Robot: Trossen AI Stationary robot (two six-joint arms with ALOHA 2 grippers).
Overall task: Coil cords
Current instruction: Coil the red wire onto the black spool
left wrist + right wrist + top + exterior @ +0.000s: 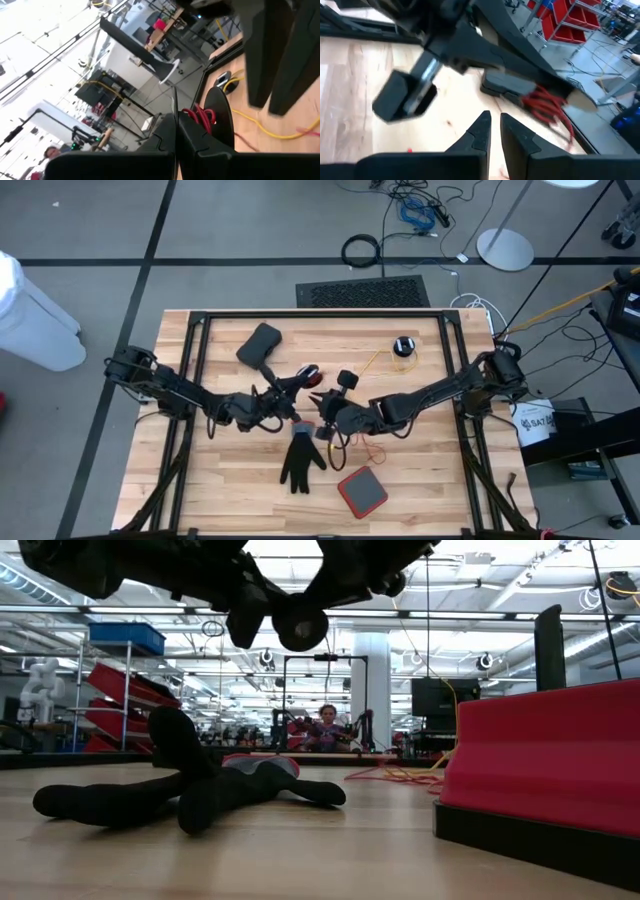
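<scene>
Tabletop: left gripper fingers pressed together on a black spool of red cord; right gripper fingers narrowly parted beside yellow cord.

The yellow cord vanishes under the right arm; the low view crops both arms overhead.

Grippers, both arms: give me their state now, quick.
Left gripper: shut, raised over the table's middle; it pinches a black spool of red cord.
Right gripper: fingers nearly together with a narrow gap showing, nothing visibly between them.
</scene>
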